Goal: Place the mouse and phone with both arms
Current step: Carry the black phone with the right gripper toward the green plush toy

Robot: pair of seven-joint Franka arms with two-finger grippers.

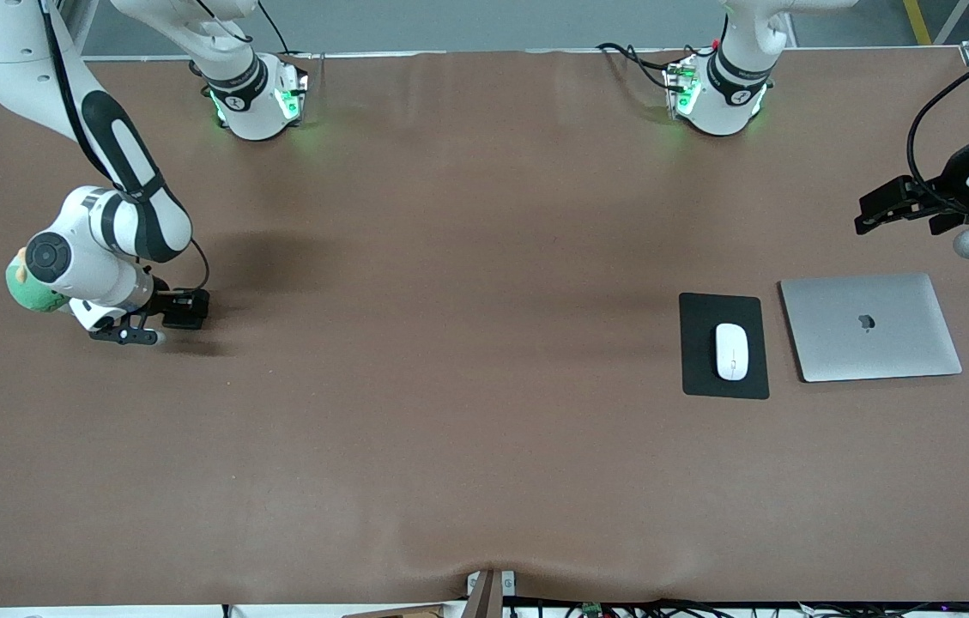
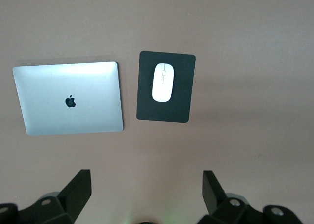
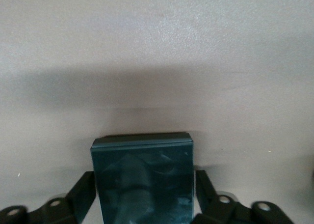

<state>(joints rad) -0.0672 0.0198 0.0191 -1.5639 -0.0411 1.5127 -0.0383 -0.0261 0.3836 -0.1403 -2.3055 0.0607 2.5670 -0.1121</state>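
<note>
Mouse [image 1: 731, 350] lies on the black mouse pad [image 1: 698, 360], toward the left arm's end of the surface [image 1: 450, 343], long axis running toward the front camera. Closed silver laptop [image 1: 870, 327] sits flat just beside the pad, farther toward that end, not touching it.

Phone [image 3: 142, 180] is at the right arm's end, between the fingers of the right claw [image 1: 166, 319]. In the right wrist view the dark glossy slab fills the gap, with a sliver of space at each finger [image 3: 81, 192], so the jaws look slightly parted around it rather than clamped; hard to be sure it rests fully on the surface, though it looks down low against it. Right arm [image 1: 119, 215] is bent sharply at the elbow, wrist low, claw pointing almost straight down at the table.

Left claw [image 1: 870, 219] hangs high over the surface, above bare cloth near the laptop, fingers [image 2: 78, 189] spread wide with nothing between them. Left arm waits, wrist camera looking down on laptop [image 2: 68, 98], pad [image 2: 181, 106] and mouse [image 2: 163, 82].
</note>
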